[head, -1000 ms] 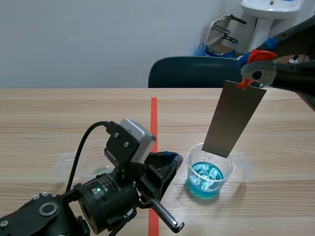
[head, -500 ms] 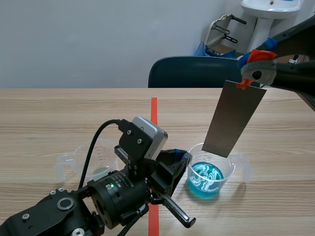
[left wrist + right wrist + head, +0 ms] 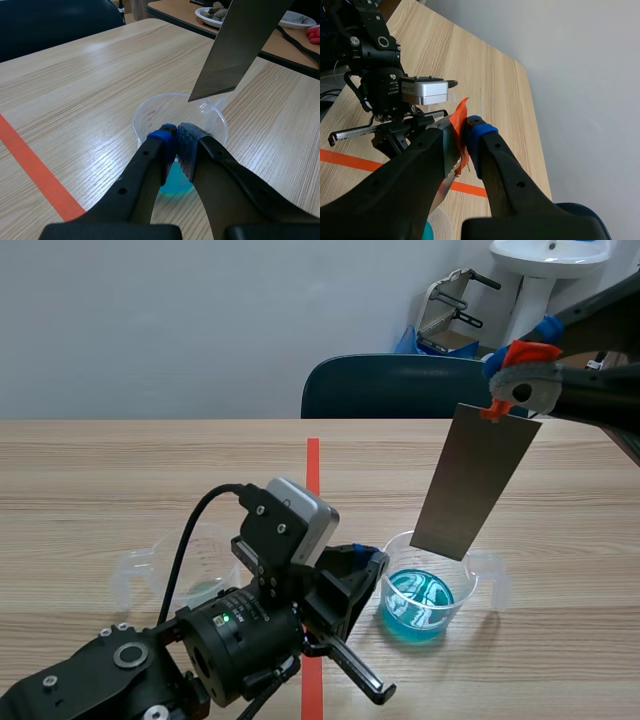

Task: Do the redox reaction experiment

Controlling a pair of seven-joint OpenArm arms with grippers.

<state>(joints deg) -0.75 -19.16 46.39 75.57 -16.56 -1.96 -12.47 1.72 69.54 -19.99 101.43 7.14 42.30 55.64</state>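
While closed, left hand nearer beaker.

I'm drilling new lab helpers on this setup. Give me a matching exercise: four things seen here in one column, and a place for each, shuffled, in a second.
1. metal plate
2. beaker with blue liquid
3. clear beaker
4. chair

A. beyond the far edge of the table
B. on the table, right of the tape line
C. held by the right tool, hanging over a beaker
D. on the table, partly hidden behind the left arm

Pairs: 1-C; 2-B; 3-D; 4-A
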